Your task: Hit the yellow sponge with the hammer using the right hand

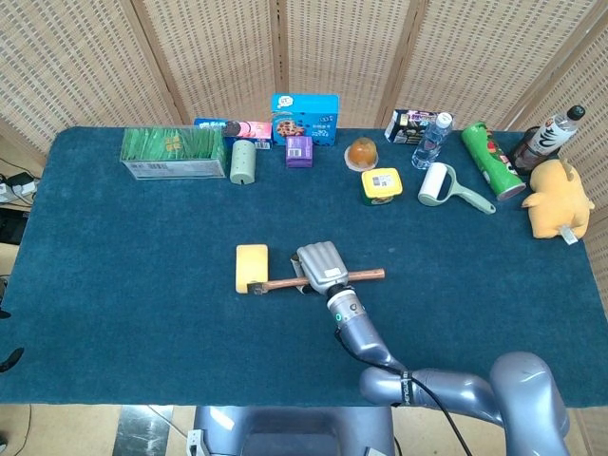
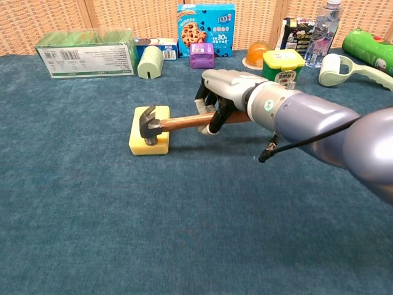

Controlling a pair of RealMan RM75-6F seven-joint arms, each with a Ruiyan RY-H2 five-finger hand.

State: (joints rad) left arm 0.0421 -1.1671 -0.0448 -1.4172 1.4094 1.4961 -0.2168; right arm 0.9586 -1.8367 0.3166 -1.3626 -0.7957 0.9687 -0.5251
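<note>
The yellow sponge lies flat on the blue table, left of centre. My right hand grips the wooden handle of the hammer. The handle runs nearly level, pointing left. The hammer's dark metal head presses down on the sponge's near right part. My left hand just shows at the left edge of the head view.
Along the table's far edge stand a green box, a pale green roll, a blue cookie box, a purple box, an orange jelly cup, a yellow-lidded tub, a lint roller, a green can and a yellow plush.
</note>
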